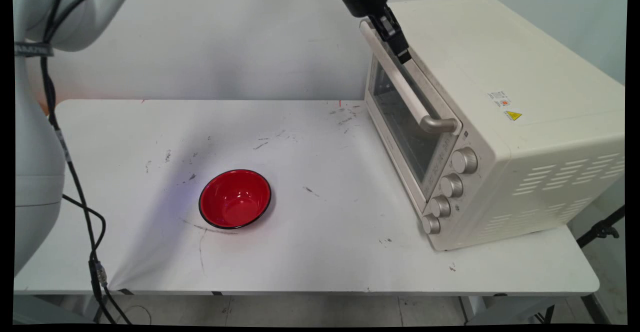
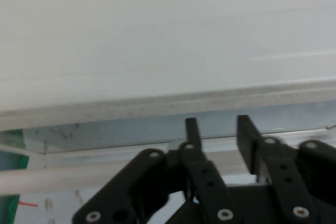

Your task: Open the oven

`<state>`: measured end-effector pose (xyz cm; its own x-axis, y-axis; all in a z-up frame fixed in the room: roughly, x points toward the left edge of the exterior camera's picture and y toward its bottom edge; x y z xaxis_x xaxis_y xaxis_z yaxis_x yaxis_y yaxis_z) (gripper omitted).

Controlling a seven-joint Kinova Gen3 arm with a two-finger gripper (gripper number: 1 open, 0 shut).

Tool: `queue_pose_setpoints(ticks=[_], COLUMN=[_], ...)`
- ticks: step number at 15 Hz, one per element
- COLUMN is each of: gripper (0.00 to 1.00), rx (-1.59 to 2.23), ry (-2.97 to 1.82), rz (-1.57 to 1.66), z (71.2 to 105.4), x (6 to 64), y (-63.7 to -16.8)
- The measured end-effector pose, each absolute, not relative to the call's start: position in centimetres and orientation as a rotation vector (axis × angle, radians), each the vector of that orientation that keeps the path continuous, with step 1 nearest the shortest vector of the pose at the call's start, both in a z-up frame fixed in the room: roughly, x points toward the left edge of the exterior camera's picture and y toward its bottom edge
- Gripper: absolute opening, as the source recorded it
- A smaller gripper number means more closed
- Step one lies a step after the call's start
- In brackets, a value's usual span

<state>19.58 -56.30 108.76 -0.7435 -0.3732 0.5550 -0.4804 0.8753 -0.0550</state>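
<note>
Black gripper sits at the far top end of the oven door handle, fingers apart, gripping nothing we see; handle's long axis runs toward us. Red bowl well apart.

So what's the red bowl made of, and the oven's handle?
The red bowl looks like glossy plastic or lacquer: bright glints inside, thin black rim. The toaster oven handle looks like a cream bar, maybe painted metal or plastic, on silvery, seemingly metal end brackets. I can't tell for sure.
</note>
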Motion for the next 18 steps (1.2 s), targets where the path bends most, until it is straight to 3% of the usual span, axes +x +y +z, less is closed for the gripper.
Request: queue_pose_setpoints(ticks=[18], gripper=[0.00], rx=[0.660], ry=[-2.562], rz=[0.232], z=[104.7], x=[18.6], y=[-56.9])
